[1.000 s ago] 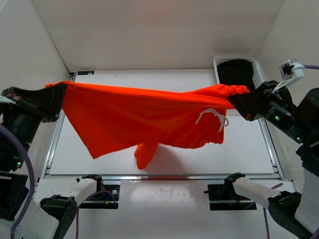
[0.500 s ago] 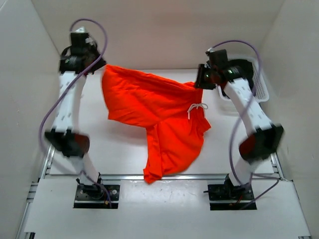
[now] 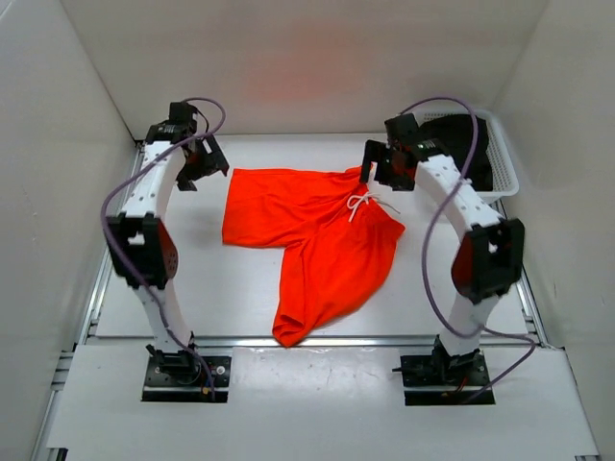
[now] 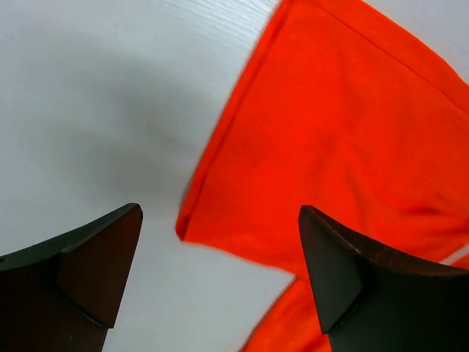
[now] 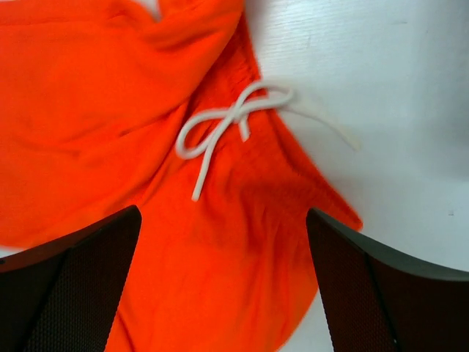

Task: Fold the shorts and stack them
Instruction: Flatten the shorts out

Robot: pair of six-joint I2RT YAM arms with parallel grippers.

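Top external view: the shorts (image 3: 312,226) are seen lying rumpled on the table (image 3: 192,288), waistband and drawstring (image 5: 231,121) beside the right gripper (image 3: 378,171), one leg corner by the left gripper (image 3: 205,163); both are held wide open and empty. Before a fold is made, the splayed legs should be laid one over the other, with hems pinched at corners so edges are matched.

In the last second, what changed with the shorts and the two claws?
The left claw and right claw both opened and released the shorts, which fell from stretched in mid-air to lying on the table, one leg toward the near edge. Both claws moved down and in toward the middle. The white basket stayed at the far right.
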